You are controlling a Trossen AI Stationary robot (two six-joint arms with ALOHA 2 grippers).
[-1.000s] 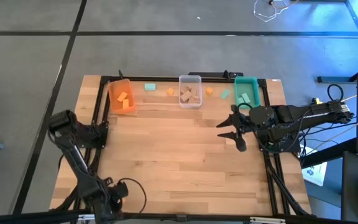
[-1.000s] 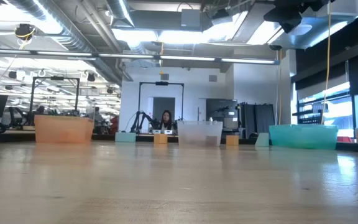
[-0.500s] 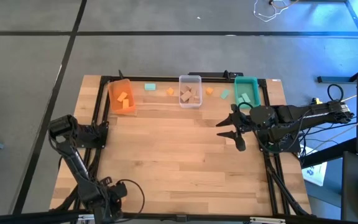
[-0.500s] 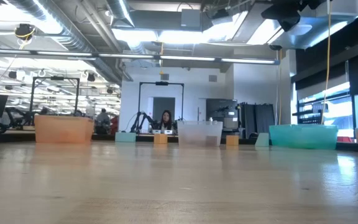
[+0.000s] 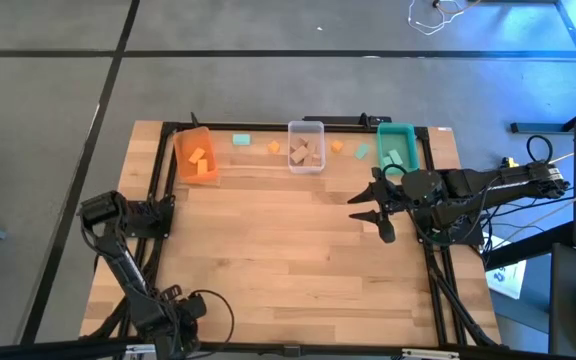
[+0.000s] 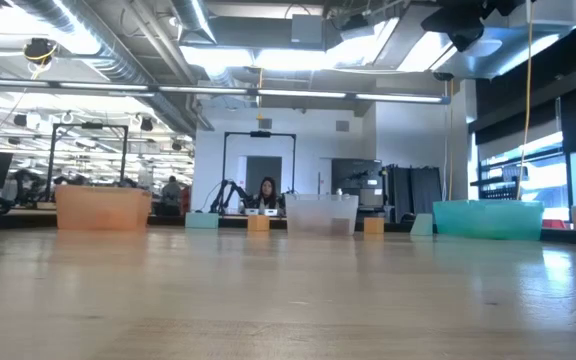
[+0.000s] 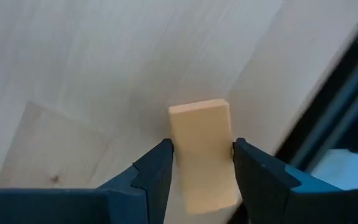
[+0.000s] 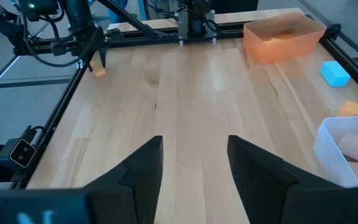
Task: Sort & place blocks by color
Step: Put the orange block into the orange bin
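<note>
Your left gripper [image 7: 201,163] at the desk's [image 5: 268,250] left edge has its fingers clenched on a plain wood block [image 7: 202,149], whose long axis runs out past the fingertips. Only its lower half looks pinched, so it may pivot or slip. Your right gripper [image 5: 372,210], fingers released, waits before the teal bin [image 5: 398,146].

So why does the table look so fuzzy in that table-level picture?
Low view: the near table is out of focus; the far bins are sharper, under bright ceiling lights. Left wrist view: the block between the fingers is sharp, the tabletop soft.
</note>
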